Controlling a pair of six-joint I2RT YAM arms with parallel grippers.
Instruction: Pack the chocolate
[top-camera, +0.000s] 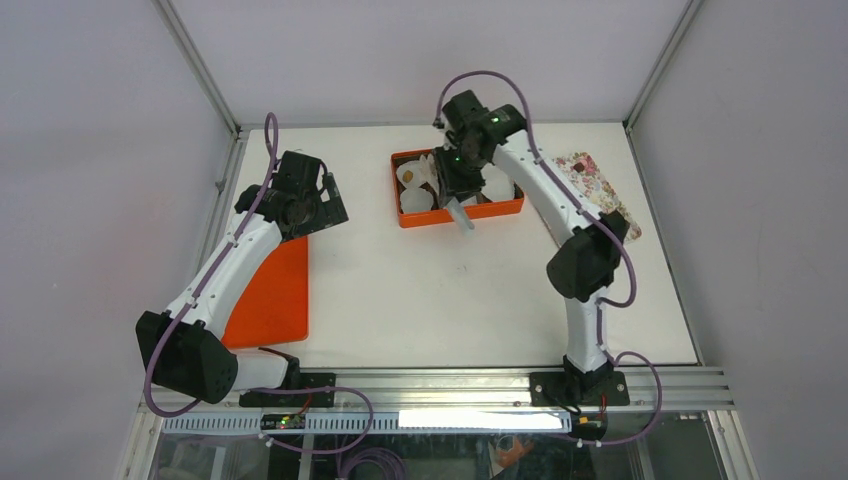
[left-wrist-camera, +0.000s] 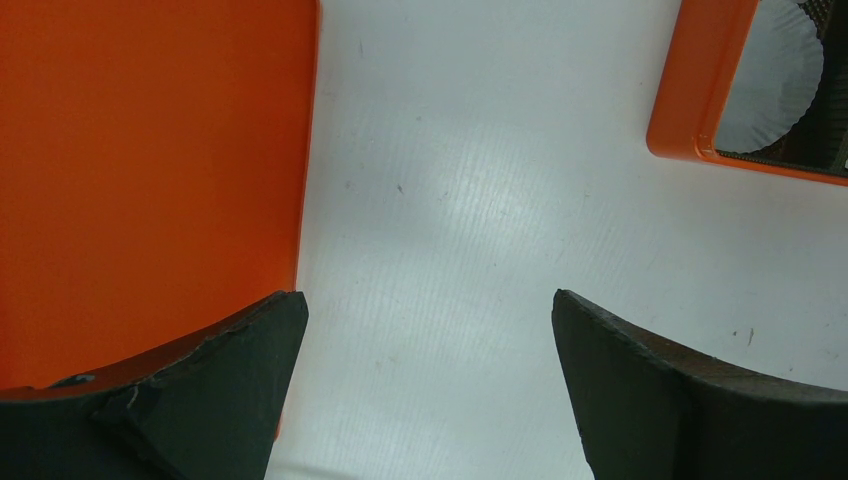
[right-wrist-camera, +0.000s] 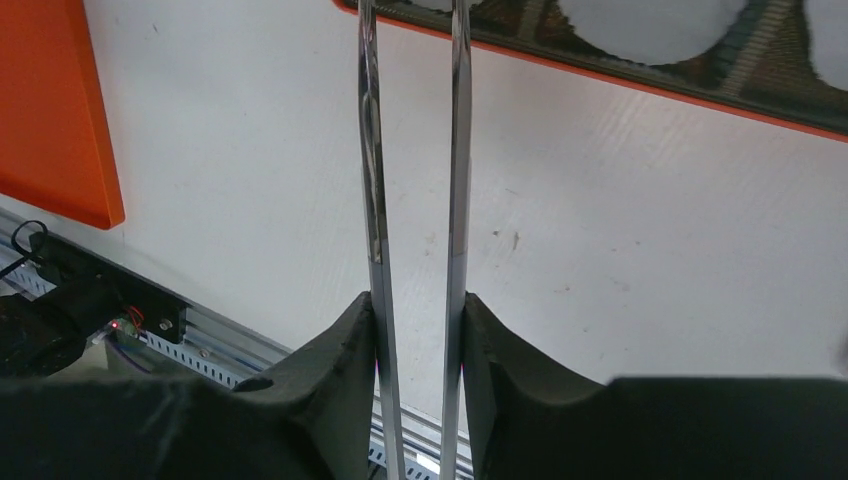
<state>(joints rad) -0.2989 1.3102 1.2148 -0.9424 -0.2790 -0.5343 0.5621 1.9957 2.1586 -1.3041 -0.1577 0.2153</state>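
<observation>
- The flat orange slab (top-camera: 272, 300) lies at the left of the table (top-camera: 450, 300), with nothing on the part that shows.
- The left gripper (left-wrist-camera: 430, 310) hangs over the slab's right edge, jaws wide apart and empty. It is best left parked there, well away from the packing.
- The orange box (top-camera: 500, 211) sits far of centre and holds white paper cups (top-camera: 415, 200) on a dark patterned floor.
- The right gripper (right-wrist-camera: 420, 310) is over the box, jaws clamped on the handle end of metal tongs (right-wrist-camera: 372, 180). The two blades run out side by side with a gap between them, towards the box's near rim. Their tips are cut off in the wrist view, so whether they carry a piece cannot be told.
- The chocolate cannot be made out in any view. Its pieces are too small, or hidden by the arm.
- The floral tray (top-camera: 590, 180) lies at the far right, partly under the right arm.
- To do this step well, keep the squeeze on the tongs steady so that the blades neither spring apart nor crush. Bring the tips down straight over one cup, and take care not to nudge the light cups aside.
</observation>
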